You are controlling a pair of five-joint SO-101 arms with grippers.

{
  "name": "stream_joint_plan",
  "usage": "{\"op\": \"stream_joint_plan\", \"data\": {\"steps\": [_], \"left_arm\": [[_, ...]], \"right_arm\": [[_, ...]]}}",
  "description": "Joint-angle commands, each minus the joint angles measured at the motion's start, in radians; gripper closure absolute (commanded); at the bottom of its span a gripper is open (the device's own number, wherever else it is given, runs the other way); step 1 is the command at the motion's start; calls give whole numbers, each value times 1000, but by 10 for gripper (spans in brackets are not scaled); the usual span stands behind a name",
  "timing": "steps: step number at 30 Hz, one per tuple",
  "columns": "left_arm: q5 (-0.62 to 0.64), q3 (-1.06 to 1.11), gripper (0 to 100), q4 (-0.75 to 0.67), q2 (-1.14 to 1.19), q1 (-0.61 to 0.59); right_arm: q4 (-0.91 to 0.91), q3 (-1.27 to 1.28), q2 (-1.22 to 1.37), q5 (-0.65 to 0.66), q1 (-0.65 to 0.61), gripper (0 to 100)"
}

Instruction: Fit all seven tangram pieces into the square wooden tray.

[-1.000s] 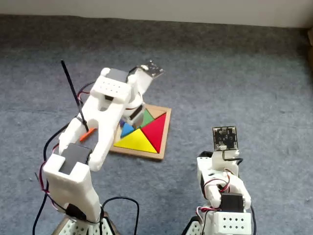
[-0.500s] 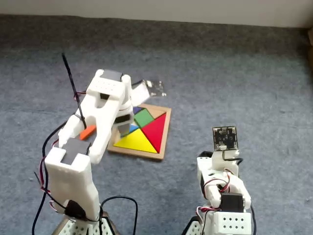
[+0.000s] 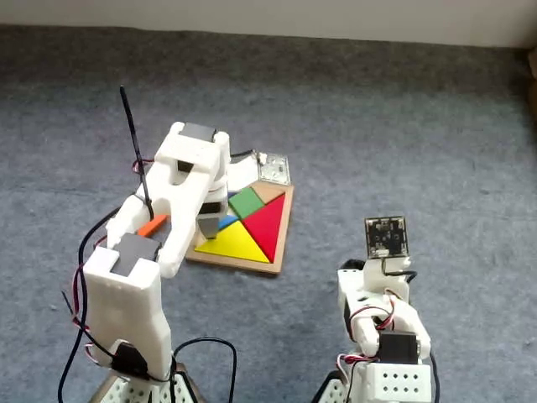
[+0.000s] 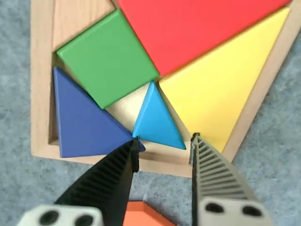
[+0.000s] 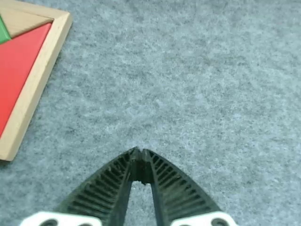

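Wooden tray (image 4: 40,94) holds red triangle (image 4: 197,28), yellow triangle (image 4: 221,94), green square (image 4: 106,59), two blue triangles (image 4: 80,122); left fingers (image 4: 117,174) apart; right fingers (image 5: 117,188) together

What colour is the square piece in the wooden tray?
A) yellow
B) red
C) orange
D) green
D: the square piece lying in the tray is green, and it sits between the red triangle and the dark blue triangle.
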Motion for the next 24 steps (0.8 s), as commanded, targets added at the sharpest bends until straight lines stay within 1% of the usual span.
{"op": "stream_joint_plan", "data": {"steps": [1,4,8,13,24], "left_arm": [[-8,-2,811,-14,28,71],[-5,-4,812,-43,42,84],[-3,-4,816,-48,42,84],[-3,-4,896,-41,50,84],[2,-4,897,-41,51,104]], "right_arm": [[-2,147,-15,-6,13,993],[-2,147,-15,-6,13,993],[-2,147,-15,-6,13,993],[-2,147,-15,-6,13,993],[-2,147,-15,-6,13,993]]}}
